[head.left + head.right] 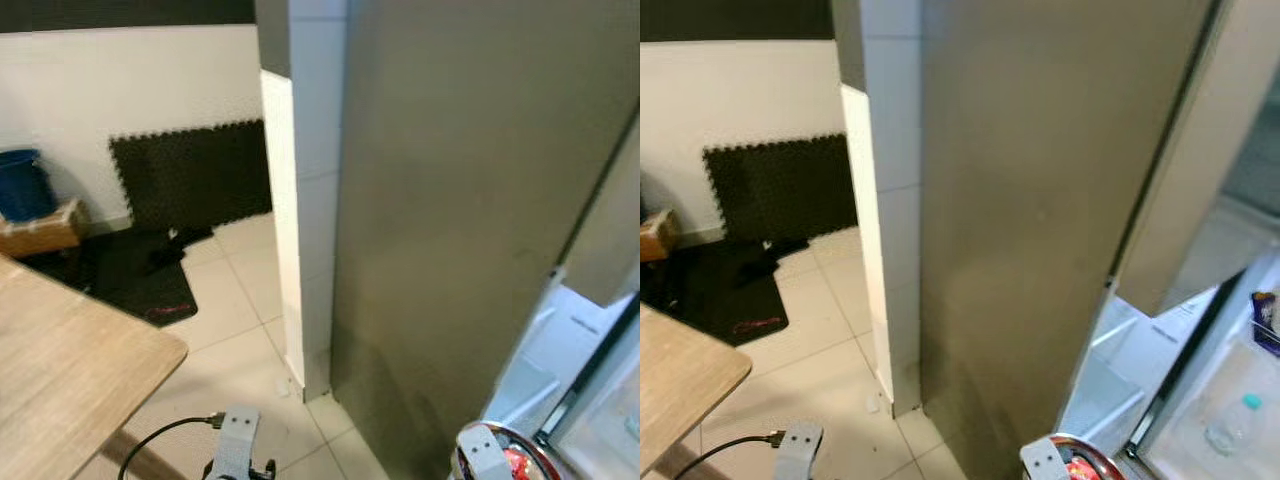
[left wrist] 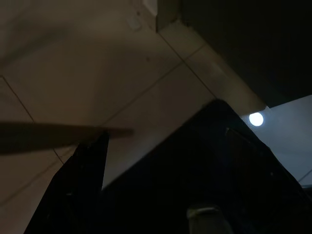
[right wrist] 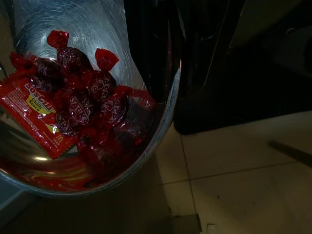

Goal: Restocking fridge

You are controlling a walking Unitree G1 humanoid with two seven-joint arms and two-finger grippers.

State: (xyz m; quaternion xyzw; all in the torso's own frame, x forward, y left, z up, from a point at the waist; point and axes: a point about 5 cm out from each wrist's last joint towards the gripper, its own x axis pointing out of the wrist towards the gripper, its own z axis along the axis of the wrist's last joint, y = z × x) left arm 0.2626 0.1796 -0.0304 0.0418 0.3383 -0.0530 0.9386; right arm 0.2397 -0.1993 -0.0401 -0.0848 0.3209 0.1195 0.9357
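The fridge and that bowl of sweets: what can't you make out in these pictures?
- Fridge shelves: mostly cut off by the head views' right edge.
- Bottle contents: too small and blurred.
- Bowl: most of it cut off by the head views' bottom edge.
- Left gripper: left wrist view too dark to judge.

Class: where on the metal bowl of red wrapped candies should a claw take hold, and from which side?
Grip the metal bowl by its thin rim, coming from above, one finger inside and one outside. The wall is smooth and curved, and the red candies fill the middle. The right claw appears to clamp the rim this way.
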